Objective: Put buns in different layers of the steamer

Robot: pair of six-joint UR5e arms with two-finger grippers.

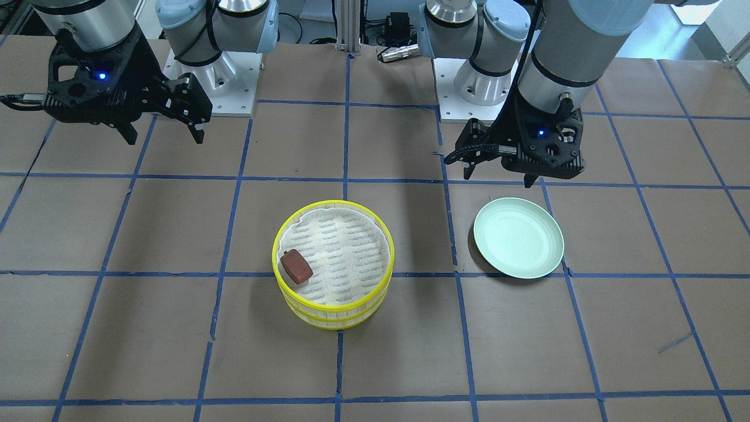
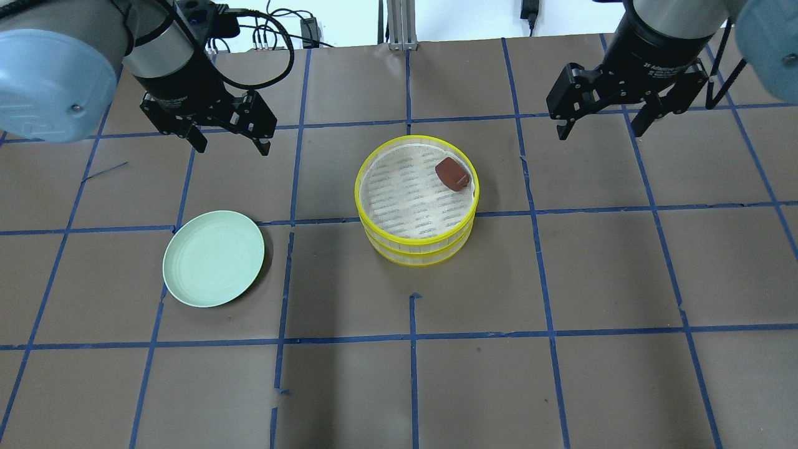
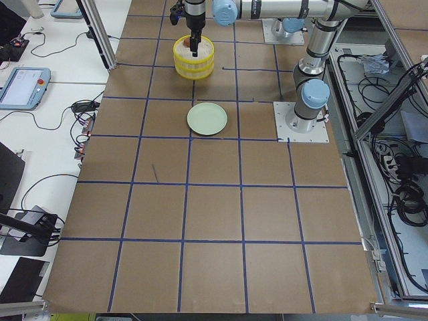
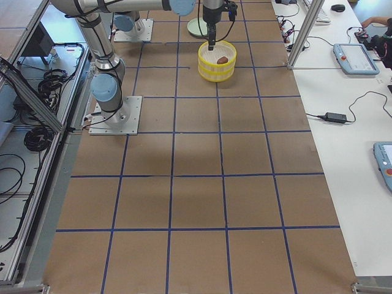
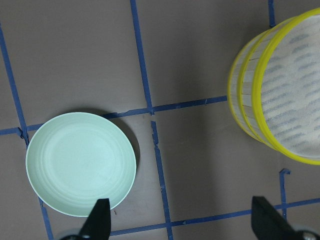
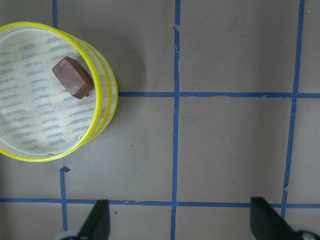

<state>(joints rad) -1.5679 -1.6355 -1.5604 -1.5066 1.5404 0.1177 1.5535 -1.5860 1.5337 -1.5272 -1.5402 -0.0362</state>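
Observation:
The two steamer layers are stacked at the table's middle, the top layer [image 2: 416, 239] on the lower one [image 2: 416, 258]. The dark reddish-brown bun [image 2: 452, 173] lies on the top layer's liner near its rim; it also shows in the front view [image 1: 296, 266] and the right wrist view [image 6: 72, 77]. The white bun is hidden or out of view. My left gripper [image 2: 232, 148] is open and empty, above the table behind the plate. My right gripper [image 2: 600, 132] is open and empty, off to the steamer's right and further back.
An empty pale green plate [image 2: 213, 258] lies left of the steamer, also in the left wrist view [image 5: 80, 162]. The brown table carries a grid of blue tape lines [image 2: 411, 337]. Both arm bases stand at the table's edge [image 1: 222, 76].

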